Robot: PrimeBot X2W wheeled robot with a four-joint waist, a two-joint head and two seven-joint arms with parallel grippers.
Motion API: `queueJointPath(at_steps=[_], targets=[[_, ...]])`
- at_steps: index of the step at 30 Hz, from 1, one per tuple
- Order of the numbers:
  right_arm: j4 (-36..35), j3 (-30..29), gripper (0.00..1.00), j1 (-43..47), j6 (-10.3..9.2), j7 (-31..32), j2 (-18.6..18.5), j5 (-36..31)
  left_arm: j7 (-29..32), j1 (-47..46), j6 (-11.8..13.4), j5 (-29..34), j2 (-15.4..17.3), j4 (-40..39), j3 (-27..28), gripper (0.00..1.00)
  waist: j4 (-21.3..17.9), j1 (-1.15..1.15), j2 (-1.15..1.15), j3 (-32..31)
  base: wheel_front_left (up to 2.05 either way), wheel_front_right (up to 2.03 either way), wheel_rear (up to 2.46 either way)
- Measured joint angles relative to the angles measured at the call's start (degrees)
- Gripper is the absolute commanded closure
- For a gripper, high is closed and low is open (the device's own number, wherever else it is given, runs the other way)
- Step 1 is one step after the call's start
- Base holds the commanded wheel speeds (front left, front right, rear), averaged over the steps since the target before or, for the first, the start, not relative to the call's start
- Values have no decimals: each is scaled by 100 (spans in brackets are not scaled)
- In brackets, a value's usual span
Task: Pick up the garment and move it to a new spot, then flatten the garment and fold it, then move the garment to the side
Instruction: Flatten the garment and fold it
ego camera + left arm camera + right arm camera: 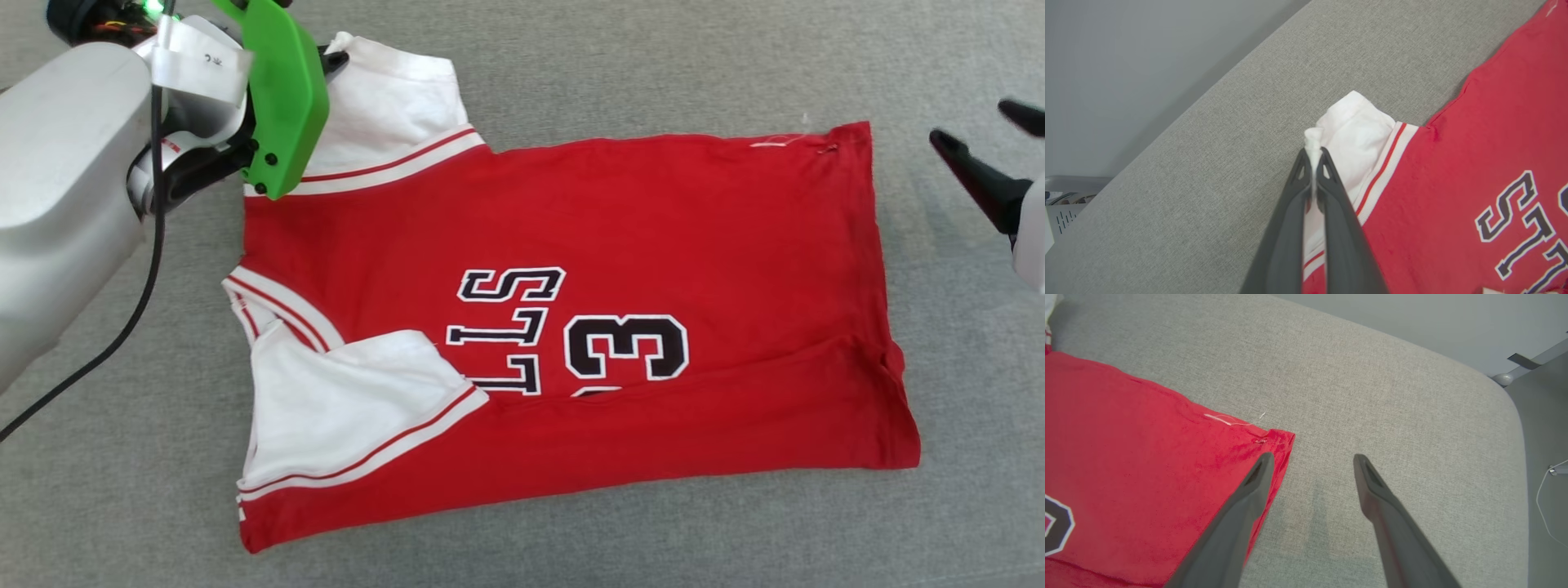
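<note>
Print on garment [653,220] reads "LLS", "3"; left gripper [1314,158] pinched tight on white sleeve [1357,126]; right gripper [1310,459] spread wide, empty.

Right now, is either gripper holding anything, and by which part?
The left gripper pinches the shirt by the edge of its white sleeve; the right gripper is open, holding nothing.

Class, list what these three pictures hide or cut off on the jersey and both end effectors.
Left end effector: in head view, mostly behind green cover.
Right end effector: cut by head view's right edge.
Jersey print: partly under a fold, head view; cut off, left wrist view.
</note>
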Motion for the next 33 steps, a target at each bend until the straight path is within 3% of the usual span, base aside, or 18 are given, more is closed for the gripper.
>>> queueJointPath(at_steps=[5, 11, 21, 28, 29, 30, 31, 33], targets=[[422, 439, 0, -492, 0, 976, -123, 390, -87, -1, 0, 232, -45, -245, -1, 100, 222, 0, 0, -48, 0, 0, 0], [1070, 879, 0, -1050, -1, 1470, 38, 430, -131, -20, 0, 367, -123, -479, -3, 100, 435, 0, 0, -1, 0, 0, 0], [2214, 1308, 0, -1380, 0, 1237, 415, 460, -249, -175, 0, 547, -172, -671, -5, 100, 654, 0, 0, 270, 0, 0, 0], [2487, 1619, 0, -1467, -1, 906, 314, 591, -334, -183, 0, 587, -146, -683, -7, 100, 706, 0, 0, 381, 0, 0, 0], [2509, 1678, 51, -1486, -1, 824, 288, 590, -338, -183, 0, 587, -141, -675, -8, 100, 698, 0, 0, 373, 0, 0, 0], [2529, 1739, 90, -1497, -1, 731, 275, 592, -347, -182, 0, 586, -138, -667, -8, 100, 691, 0, 0, 359, 0, 0, 0], [2555, 1770, 100, -1499, -1, 626, 276, 619, -370, -180, 0, 586, -135, -653, -7, 100, 684, 0, 0, 341, 0, 0, 0], [2580, 1838, 100, -1499, -1, 415, 278, 706, -402, -155, 0, 584, -127, -617, -7, 100, 670, 0, 0, 295, 0, 0, 0]])
